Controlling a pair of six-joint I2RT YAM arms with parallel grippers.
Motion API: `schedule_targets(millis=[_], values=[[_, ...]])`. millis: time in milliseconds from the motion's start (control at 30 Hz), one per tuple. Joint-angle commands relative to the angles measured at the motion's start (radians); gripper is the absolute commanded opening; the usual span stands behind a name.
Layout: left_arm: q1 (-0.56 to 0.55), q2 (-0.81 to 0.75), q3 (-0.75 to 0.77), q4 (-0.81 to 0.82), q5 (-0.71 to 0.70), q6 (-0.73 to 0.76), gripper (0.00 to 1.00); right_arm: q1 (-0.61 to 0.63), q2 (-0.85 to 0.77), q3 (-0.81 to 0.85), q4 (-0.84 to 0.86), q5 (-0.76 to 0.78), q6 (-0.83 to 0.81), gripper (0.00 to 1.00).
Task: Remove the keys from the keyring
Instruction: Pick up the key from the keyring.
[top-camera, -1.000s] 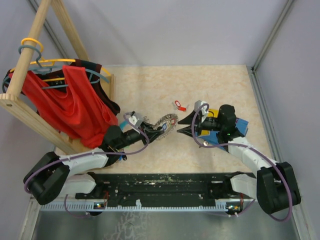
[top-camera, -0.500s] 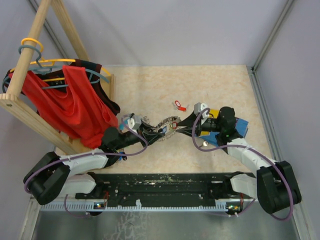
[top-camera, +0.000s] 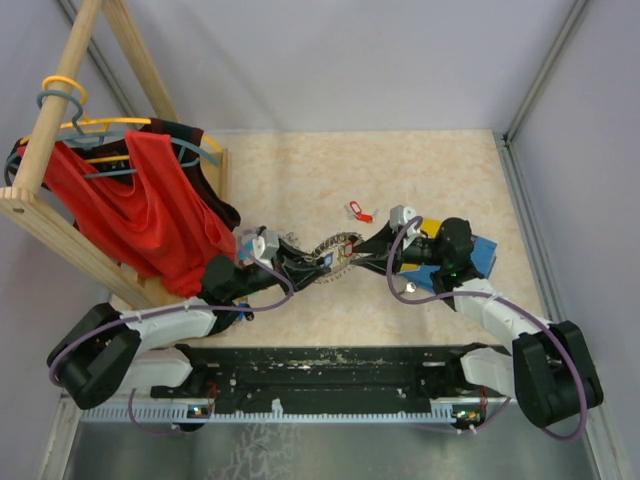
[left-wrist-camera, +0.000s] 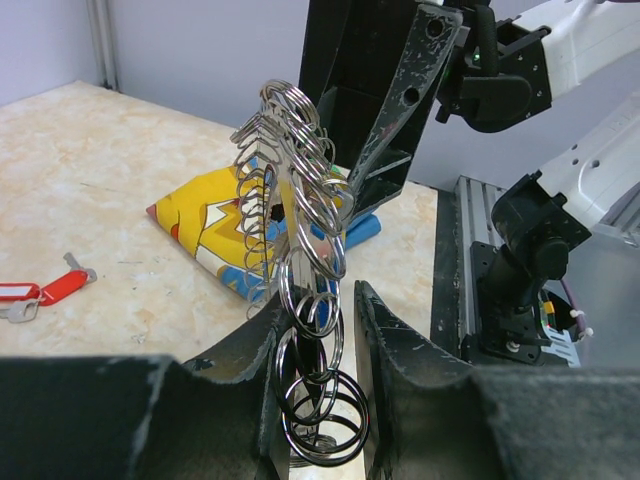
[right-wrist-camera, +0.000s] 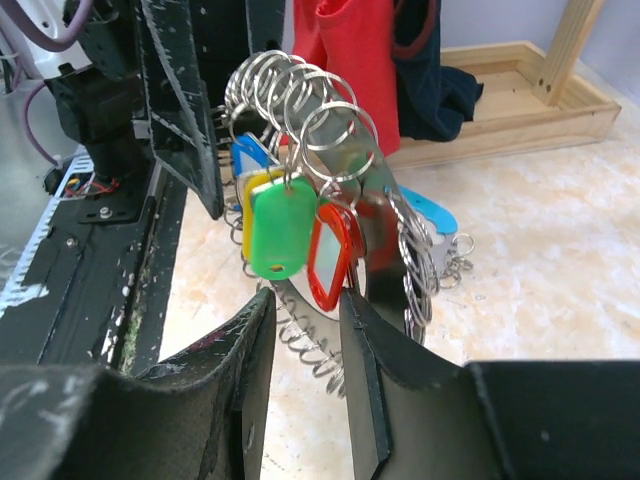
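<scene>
**Keyring held up between both grippers at mid-table**

The keyring (top-camera: 335, 250) hangs clear of the marble-patterned table (top-camera: 400, 170), stretched between the two arms near the table's centre. The left gripper (left-wrist-camera: 315, 320) has its jaws drawn in on the ring's lower edge. Its fingers (left-wrist-camera: 262, 350) press the stacked silver loops from both sides and grip them.

The right gripper (right-wrist-camera: 300, 320) meets the ring from the opposite side with its jaws narrowed to a slim gap. The ring's rim and the bottom of a red tag (right-wrist-camera: 330, 258) sit at that gap. The pads do not clamp yet.

The keys hang bunched on the ring. A green tag (right-wrist-camera: 277, 232) is in front, with yellow and blue tags behind it.

Two loose red-tagged keys lie on the table just beyond the ring. A yellow-and-blue printed cloth (left-wrist-camera: 215, 225) lies under the right arm. At the far left, a wooden rack (top-camera: 60, 110) carries hangers and a red garment (top-camera: 150, 210).

In each wrist view, the other arm's black gripper body blocks what lies behind the ring.
</scene>
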Motion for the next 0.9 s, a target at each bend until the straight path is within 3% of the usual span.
schedule_targets(millis=[0,333,867], values=[[-0.005,0.009,0.002,0.118,0.034,-0.032,0.00,0.017,0.002,0.046,-0.037,0.038,-0.025,0.33],[-0.006,0.042,0.010,0.133,0.035,-0.040,0.00,0.033,0.003,0.007,0.161,-0.005,0.108,0.29],[-0.007,0.037,0.010,0.146,0.053,-0.042,0.00,0.035,0.005,0.024,0.077,0.012,0.044,0.19]])
